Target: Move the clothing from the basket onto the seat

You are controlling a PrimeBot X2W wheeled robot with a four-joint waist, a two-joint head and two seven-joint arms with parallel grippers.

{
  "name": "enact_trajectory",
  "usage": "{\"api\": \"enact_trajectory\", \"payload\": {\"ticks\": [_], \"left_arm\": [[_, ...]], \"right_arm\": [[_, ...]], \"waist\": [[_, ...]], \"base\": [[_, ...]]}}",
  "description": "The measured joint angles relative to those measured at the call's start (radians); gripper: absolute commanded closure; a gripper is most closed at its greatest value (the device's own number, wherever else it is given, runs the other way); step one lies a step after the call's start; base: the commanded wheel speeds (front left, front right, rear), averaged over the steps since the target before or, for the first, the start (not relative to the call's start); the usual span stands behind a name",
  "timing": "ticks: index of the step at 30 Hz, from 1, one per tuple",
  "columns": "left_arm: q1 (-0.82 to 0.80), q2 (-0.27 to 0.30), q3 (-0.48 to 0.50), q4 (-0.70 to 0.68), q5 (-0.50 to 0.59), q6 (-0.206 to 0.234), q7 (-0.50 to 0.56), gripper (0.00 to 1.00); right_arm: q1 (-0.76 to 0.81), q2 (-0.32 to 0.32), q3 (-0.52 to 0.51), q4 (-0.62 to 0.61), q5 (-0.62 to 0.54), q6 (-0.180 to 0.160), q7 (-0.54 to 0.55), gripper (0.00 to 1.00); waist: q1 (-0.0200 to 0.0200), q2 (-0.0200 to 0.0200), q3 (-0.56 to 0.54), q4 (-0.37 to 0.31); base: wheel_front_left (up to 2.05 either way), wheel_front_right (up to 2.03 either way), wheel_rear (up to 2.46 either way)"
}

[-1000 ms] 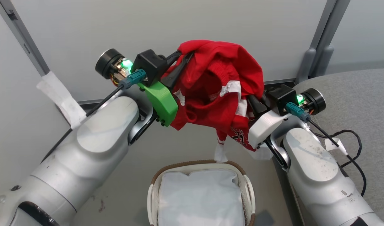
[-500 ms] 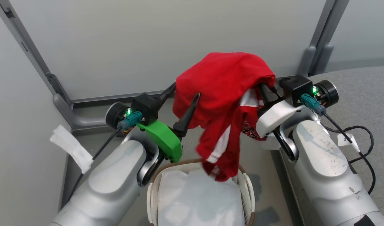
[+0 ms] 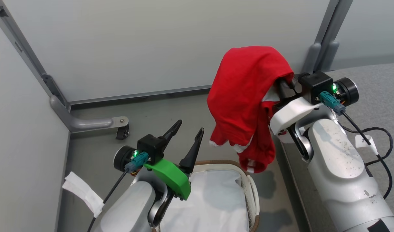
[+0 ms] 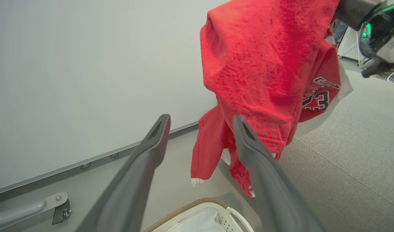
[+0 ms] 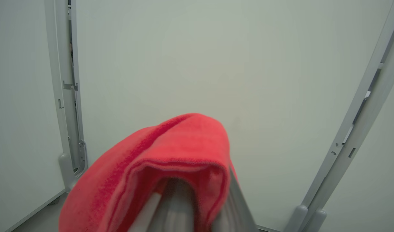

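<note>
Head view: we see the clothing (image 3: 248, 93) hanging in the air from the right gripper (image 3: 284, 86), above and to the far right of the basket (image 3: 216, 162), not yet over the seat (image 3: 382, 80).
Clothing: a red bundle draped over the right gripper's fingers. Its lowest hem dangles just above the basket's far right rim and, as far as we can tell, touches neither basket nor seat.
Left gripper (image 3: 190, 126): fingers wide apart and holding nothing, above the basket's far left rim, apart from the clothing.
Right gripper: fingers together, clamped on the clothing, near the seat's left edge.
Basket: on the floor, with 1 white liner (image 3: 213, 193) inside and no red cloth.
Done: we judge the lift out of the basket complete, with 1 arm carrying the load.
Left to do: carry the clothing right over the seat, lower it, and part the fingers.
Hidden: the right fingertips are buried under cloth, so we cannot see the exact pinch point. In the right wrist view a red fold covers the fingers. The seat is cut off at the right edge. The basket's near end is cut off and partly behind the left arm. The printed lettering is partly folded away.
</note>
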Motion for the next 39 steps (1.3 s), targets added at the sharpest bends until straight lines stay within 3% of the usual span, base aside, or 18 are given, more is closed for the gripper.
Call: {"api": "enact_trajectory", "payload": {"ticks": [16,39], "left_arm": [[0.091,-0.045,0.098,-0.029,0.079,-0.003,0.000,0.00],[0.072,-0.052,0.094,-0.073,0.137,-0.004,0.000,0.00]], "right_arm": [[-0.001,-0.003,-0.026,-0.003,-0.019,0.000,0.000,1.00],[-0.027,-0.032,-0.091,-0.028,-0.022,0.000,0.000,1.00]], "waist": [[0.0000,0.0000,0.009,-0.051],[0.0000,0.0000,0.076,-0.360]], "base": [[0.00,0.00,0.00],[0.00,0.00,0.00]]}}
